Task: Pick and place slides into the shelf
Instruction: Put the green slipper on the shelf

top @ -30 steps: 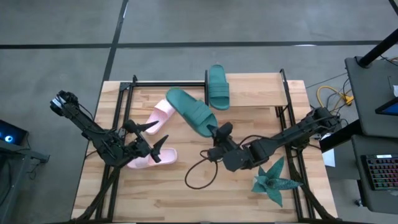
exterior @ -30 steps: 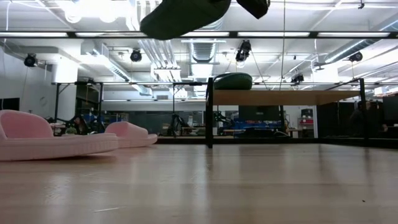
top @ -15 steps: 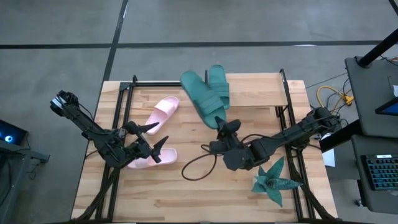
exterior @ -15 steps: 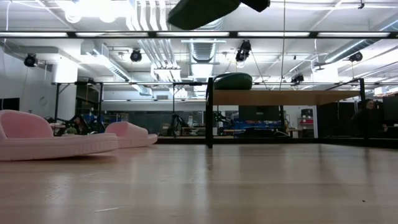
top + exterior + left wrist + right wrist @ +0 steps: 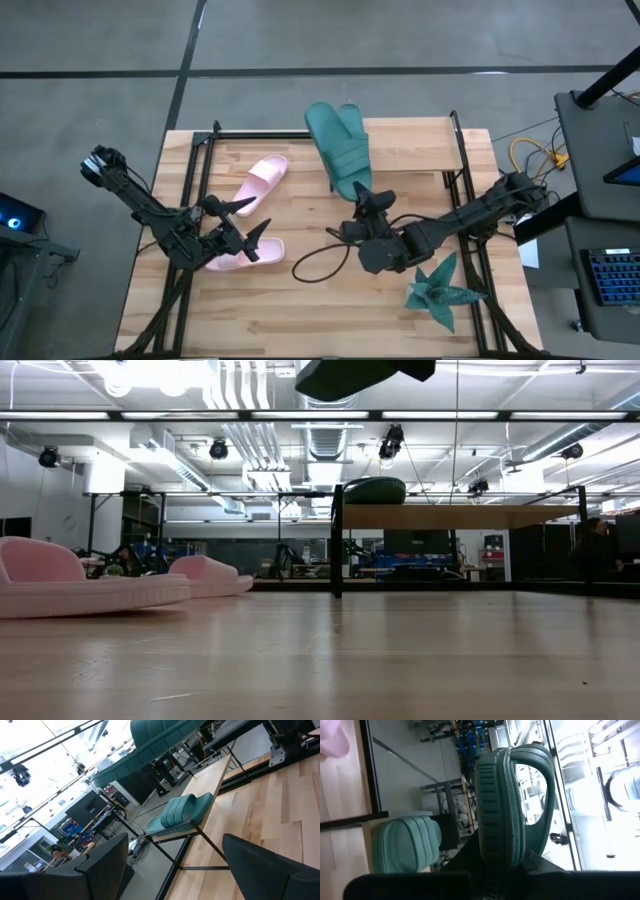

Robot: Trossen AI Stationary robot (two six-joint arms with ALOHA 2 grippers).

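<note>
My right gripper (image 5: pixel 366 203) is shut on a dark teal slide (image 5: pixel 333 148), lifted high over the table at the shelf's left end; the low view shows this slide (image 5: pixel 345 374) at the picture's top. The second teal slide (image 5: pixel 354 128) lies sole down on the light wood shelf (image 5: pixel 410 146). Two pink slides rest on the table: one (image 5: pixel 262 180) left of the shelf, one (image 5: pixel 238 258) below my left gripper (image 5: pixel 248 218). My left gripper is open and touches nothing. My right gripper holds the teal slide by its near end, close to the ribbed strap (image 5: pixel 496 805); its own fingers hide the exact place of contact. The fingers come from the near side and lie along the slide. The slide is lifted clear and sticks out toward the far edge.
A teal spiky plant (image 5: pixel 441 291) stands near the table's near right corner. A dark cable loop (image 5: pixel 318 265) hangs in the air near my right gripper. Black metal uprights (image 5: pixel 337 540) carry the shelf board (image 5: pixel 460 517). The table's near middle is bare wood.
My right gripper has swung the teal slide toward the far edge and to the right. The slide has turned from pointing far-left to pointing almost straight at the far edge, and now overlaps the teal slide on the shelf. The cable loop has shifted slightly.
</note>
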